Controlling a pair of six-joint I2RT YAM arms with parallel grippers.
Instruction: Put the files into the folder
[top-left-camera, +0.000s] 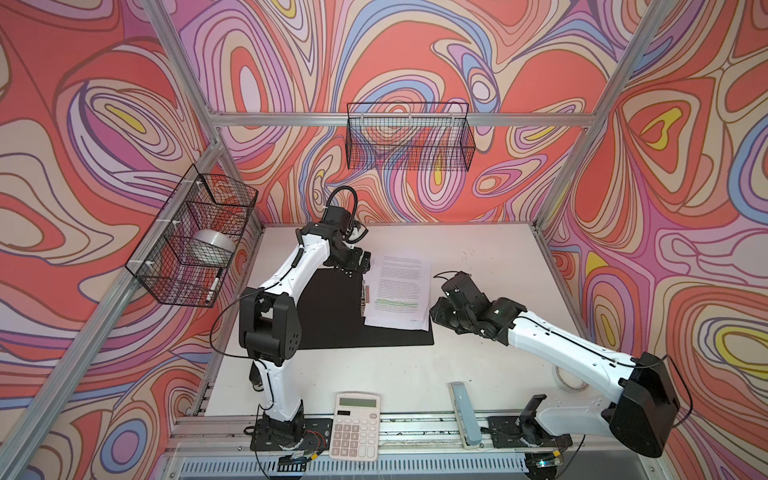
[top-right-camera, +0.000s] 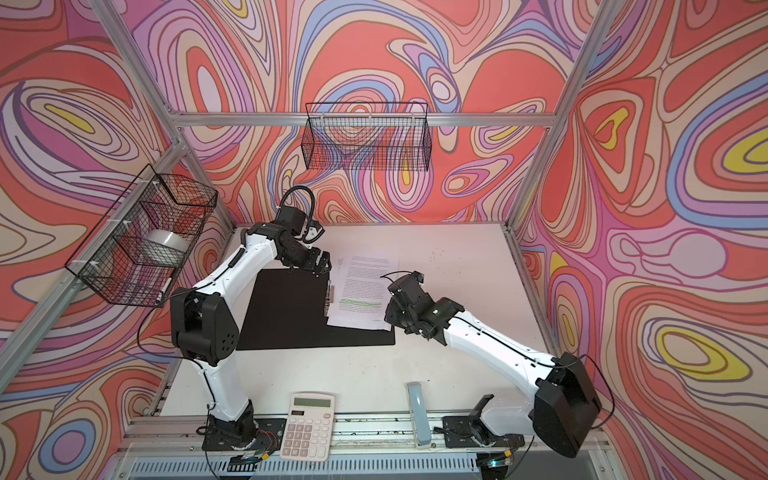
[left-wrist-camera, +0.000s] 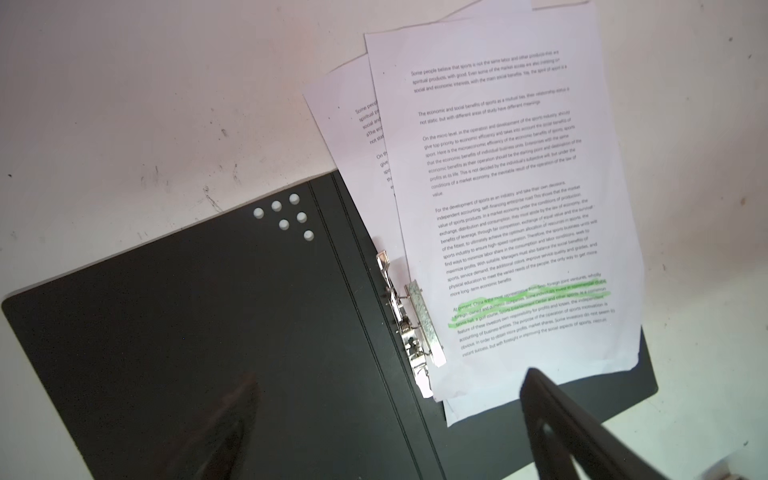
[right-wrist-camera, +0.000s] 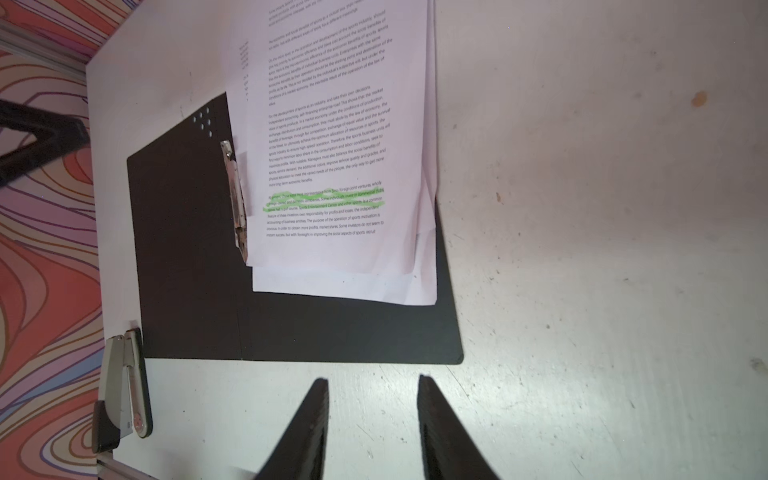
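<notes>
The folder (top-left-camera: 332, 307) (top-right-camera: 286, 307) lies open on the white table, black inside up. Its metal clip (left-wrist-camera: 409, 316) (right-wrist-camera: 235, 195) runs along the spine. The files (top-left-camera: 399, 286) (top-right-camera: 365, 286), white printed sheets with green-highlighted lines, lie fanned on the folder's right half (right-wrist-camera: 353, 328) and stick out past its far edge. My left gripper (top-left-camera: 357, 262) (left-wrist-camera: 388, 376) hovers open over the folder's far edge, beside the files' far left corner, holding nothing. My right gripper (top-left-camera: 436, 311) (right-wrist-camera: 372, 378) stands just right of the folder's right edge. Its jaws are apart over bare table.
A white calculator (top-left-camera: 355, 426) lies at the table's front edge, and a grey stapler by its left edge. A tape roll (top-left-camera: 573, 380) sits under the right arm. A wire basket (top-left-camera: 195, 245) hangs on the left wall and another one (top-left-camera: 409, 137) on the back wall.
</notes>
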